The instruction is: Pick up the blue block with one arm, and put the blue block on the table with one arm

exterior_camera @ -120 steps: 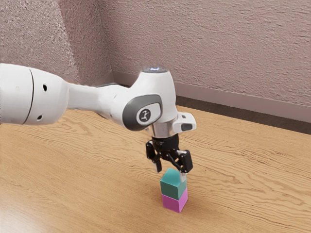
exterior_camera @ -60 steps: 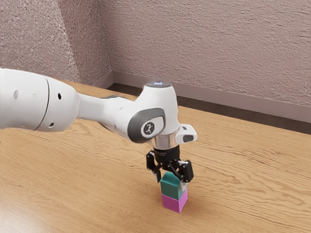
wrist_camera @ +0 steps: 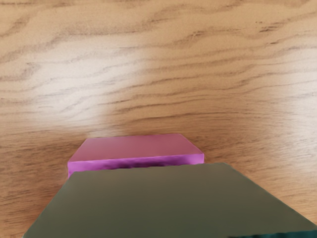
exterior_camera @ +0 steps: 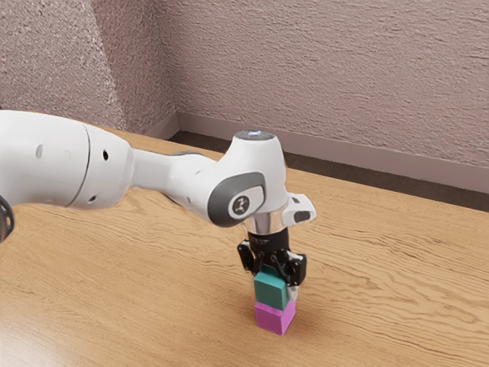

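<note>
Gripper (exterior_camera: 275, 284) closed on blue block (exterior_camera: 270, 292), just above pink block (exterior_camera: 272, 319); swinging sideways this low could knock the pink one; a weak grip could let the blue one slip

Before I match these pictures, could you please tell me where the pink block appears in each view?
Exterior view: the pink block is below centre, under the blue-green block.
Wrist view: just beyond the blue-green block, which partly hides it.
Shared landmark: the blue-green block.
</note>
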You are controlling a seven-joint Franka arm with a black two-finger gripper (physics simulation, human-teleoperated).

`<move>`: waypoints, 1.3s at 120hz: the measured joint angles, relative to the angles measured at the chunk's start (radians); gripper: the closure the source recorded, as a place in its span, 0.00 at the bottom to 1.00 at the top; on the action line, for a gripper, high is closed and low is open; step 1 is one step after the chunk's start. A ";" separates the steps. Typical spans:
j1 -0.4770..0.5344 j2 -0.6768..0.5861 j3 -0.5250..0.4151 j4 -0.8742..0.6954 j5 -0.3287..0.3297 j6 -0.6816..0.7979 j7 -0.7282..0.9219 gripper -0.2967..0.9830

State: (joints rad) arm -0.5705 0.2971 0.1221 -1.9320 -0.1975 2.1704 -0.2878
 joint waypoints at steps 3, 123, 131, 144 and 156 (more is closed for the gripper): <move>0.000 -0.017 0.000 -0.002 0.012 -0.002 -0.002 0.50; 0.272 -0.299 0.041 0.064 0.132 -0.189 0.225 0.26; 0.343 -0.313 -0.027 0.155 0.143 -0.249 0.254 0.25; 0.361 -0.297 -0.033 0.227 0.152 -0.320 0.292 0.24; 0.360 -0.289 -0.021 0.240 0.165 -0.359 0.318 0.24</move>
State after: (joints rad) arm -0.2103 0.0082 0.1011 -1.6924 -0.0329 1.8111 0.0298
